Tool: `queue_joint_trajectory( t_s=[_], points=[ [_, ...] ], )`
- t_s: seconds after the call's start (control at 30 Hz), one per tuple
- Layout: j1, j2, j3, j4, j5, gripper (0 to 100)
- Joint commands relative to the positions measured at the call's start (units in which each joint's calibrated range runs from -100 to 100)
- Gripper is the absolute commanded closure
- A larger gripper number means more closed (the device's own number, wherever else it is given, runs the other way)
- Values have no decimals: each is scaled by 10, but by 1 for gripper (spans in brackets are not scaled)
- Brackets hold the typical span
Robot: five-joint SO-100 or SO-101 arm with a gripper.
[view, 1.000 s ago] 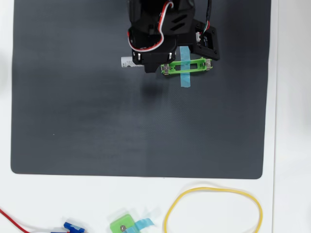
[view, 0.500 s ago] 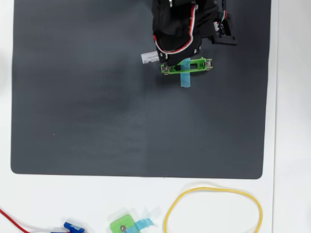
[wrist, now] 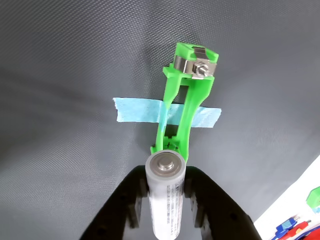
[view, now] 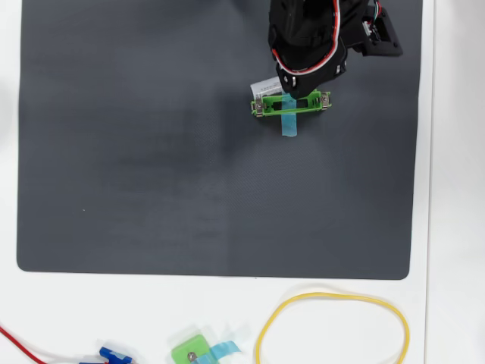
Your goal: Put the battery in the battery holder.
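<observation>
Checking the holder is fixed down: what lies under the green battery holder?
A light-blue tape strip passes under the battery holder onto the dark mat. The gripper and battery cover its near end.

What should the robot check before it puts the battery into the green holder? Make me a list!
1. Battery gripped: ok, the gripper has a finger on each side of it.
2. Battery holder free to take it: ok, its slot looks empty in the wrist view.
3. Holder fixed down: ok, the blue tape crosses it onto the mat.
4. Battery in line with the slot: ok, roughly; it points along the holder in the wrist view.
5. Battery over the slot: not ok, in the overhead view it sticks out past the holder's upper edge.
6. Plus and minus ends right: cannot tell.
</observation>
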Motion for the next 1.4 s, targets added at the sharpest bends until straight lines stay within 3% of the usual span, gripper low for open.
queue_joint_trajectory(
  t_s=[0.0,0.5,1.37],
  points=[
    [21,-8,-11,-15,-4,100],
    [104,2,-21,-48,-9,100],
    [46,2,-19,-49,-24,100]
  ],
)
